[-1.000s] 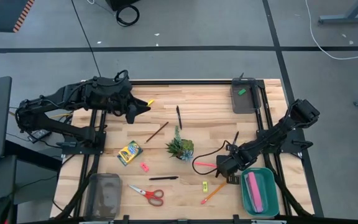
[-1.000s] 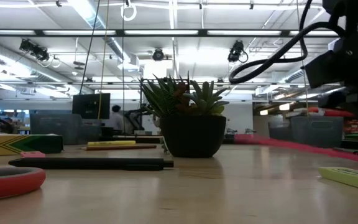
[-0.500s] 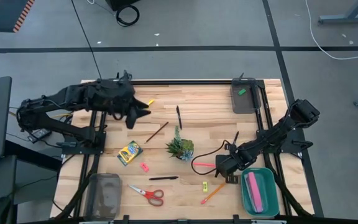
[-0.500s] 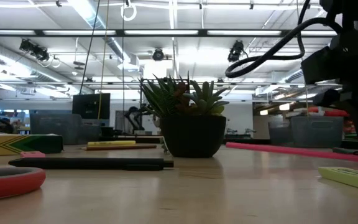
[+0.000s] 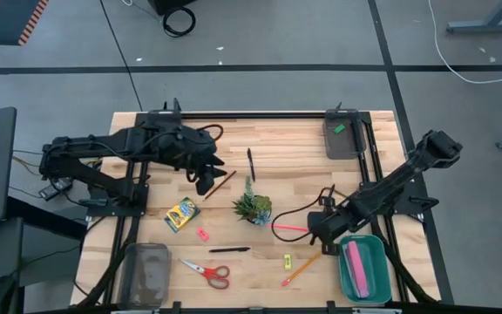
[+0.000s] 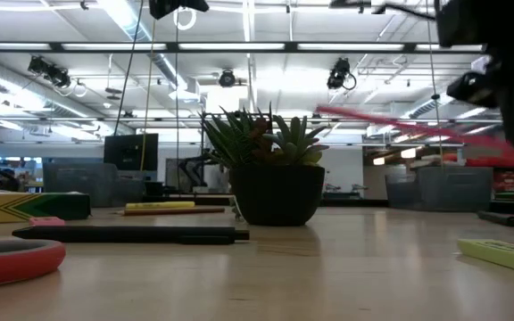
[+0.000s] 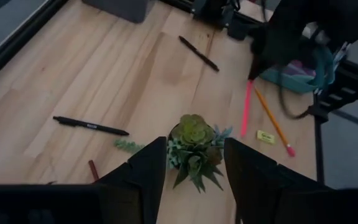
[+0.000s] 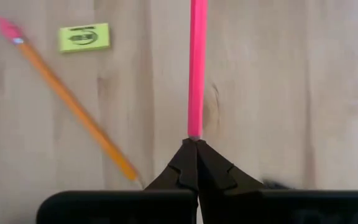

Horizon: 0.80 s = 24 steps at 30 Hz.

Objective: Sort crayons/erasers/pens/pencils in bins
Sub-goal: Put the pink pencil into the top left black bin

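Note:
My right gripper is shut on a pink pencil near the teal bin, which holds pink things. My left gripper is open and empty above the table, beside a brown pencil; its fingers frame the plant in the left wrist view. The crayon box, a pink eraser, a yellow eraser, an orange pencil and black pens lie flat on the table. My right gripper pinches the pink pencil by one end between its two fingertips. The fingers come from the table's right and lie along the pencil, which sticks out ahead of them toward the table's left. The pencil is lifted clear of the table.
A dark grey bin with a green eraser stands at the far right, and a translucent grey bin at the near left. Red-handled scissors lie at the front. Another black pen lies near my right arm.
My left gripper has gone toward the table's right and near edges, toward the brown pencil and the plant. My right gripper has risen with the pink pencil, which lay on the table half a second ago and is now lifted clear.

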Each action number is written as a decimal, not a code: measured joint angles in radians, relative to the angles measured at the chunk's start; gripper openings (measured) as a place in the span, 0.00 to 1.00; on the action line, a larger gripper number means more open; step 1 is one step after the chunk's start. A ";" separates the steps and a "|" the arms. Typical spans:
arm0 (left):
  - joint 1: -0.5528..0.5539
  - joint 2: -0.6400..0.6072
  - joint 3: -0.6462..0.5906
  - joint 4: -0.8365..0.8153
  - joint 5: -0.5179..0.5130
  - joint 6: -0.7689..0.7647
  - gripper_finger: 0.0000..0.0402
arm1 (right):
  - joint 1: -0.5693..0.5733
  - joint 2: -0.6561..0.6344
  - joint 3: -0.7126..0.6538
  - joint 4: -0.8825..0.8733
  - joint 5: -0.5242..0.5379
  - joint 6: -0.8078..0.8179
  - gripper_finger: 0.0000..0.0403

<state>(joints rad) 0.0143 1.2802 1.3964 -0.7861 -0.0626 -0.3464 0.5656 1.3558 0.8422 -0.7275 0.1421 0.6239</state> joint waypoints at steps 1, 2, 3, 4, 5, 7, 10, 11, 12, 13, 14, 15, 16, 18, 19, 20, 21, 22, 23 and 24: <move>0.000 0.001 0.000 0.002 0.000 0.013 0.42 | 0.007 -0.026 0.011 -0.035 0.003 0.000 0.01; 0.000 0.002 0.000 0.003 0.000 0.018 0.42 | 0.012 -0.053 0.025 -0.072 0.004 0.000 0.01; 0.000 0.002 0.000 0.007 0.000 0.019 0.42 | 0.016 -0.081 0.040 -0.101 0.011 0.001 0.01; 0.002 0.002 0.000 0.013 0.000 0.019 0.42 | 0.021 -0.106 0.058 -0.128 0.024 0.005 0.01; 0.004 0.000 0.000 0.022 0.004 0.020 0.42 | 0.022 -0.134 0.076 -0.156 0.043 0.017 0.01; 0.005 -0.015 0.000 0.041 0.007 0.021 0.42 | 0.020 -0.181 0.112 -0.205 0.092 0.053 0.01; 0.007 -0.047 0.000 0.105 0.007 0.018 0.42 | 0.007 -0.241 0.167 -0.240 0.184 0.103 0.01; 0.010 -0.057 0.000 0.133 0.008 0.018 0.42 | -0.001 -0.255 0.184 -0.246 0.212 0.110 0.01; 0.014 -0.069 0.000 0.174 0.008 0.014 0.42 | -0.011 -0.266 0.202 -0.247 0.238 0.112 0.01; 0.018 -0.079 0.000 0.213 0.009 0.005 0.42 | -0.023 -0.271 0.221 -0.247 0.260 0.111 0.01; 0.023 -0.084 0.000 0.255 0.008 -0.011 0.42 | -0.038 -0.273 0.242 -0.250 0.279 0.110 0.01; 0.030 -0.088 0.000 0.304 0.008 -0.023 0.42 | -0.054 -0.273 0.265 -0.250 0.297 0.108 0.01; 0.037 -0.090 0.000 0.348 0.008 -0.040 0.42 | -0.070 -0.272 0.289 -0.245 0.312 0.097 0.01; 0.050 -0.089 0.000 0.420 0.007 -0.071 0.44 | -0.103 -0.261 0.338 -0.232 0.343 0.069 0.01; 0.057 -0.088 0.000 0.450 0.008 -0.090 0.45 | -0.119 -0.254 0.364 -0.229 0.360 0.057 0.01; 0.064 -0.083 0.001 0.470 0.007 -0.099 0.47 | -0.134 -0.248 0.388 -0.230 0.376 0.047 0.01; 0.071 -0.077 0.001 0.481 0.007 -0.112 0.50 | -0.146 -0.243 0.414 -0.231 0.394 0.038 0.01; 0.077 -0.074 0.001 0.479 0.008 -0.119 0.53 | -0.156 -0.240 0.437 -0.229 0.415 0.030 0.01; 0.083 -0.072 -0.001 0.471 0.008 -0.130 0.56 | -0.164 -0.237 0.459 -0.227 0.436 0.021 0.01; 0.088 -0.070 -0.001 0.470 0.007 -0.142 0.59 | -0.172 -0.234 0.478 -0.223 0.453 0.011 0.01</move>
<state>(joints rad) 0.1024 1.2103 1.3949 -0.3159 -0.0551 -0.4884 0.3937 1.1215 1.3203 -0.9504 0.5954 0.6348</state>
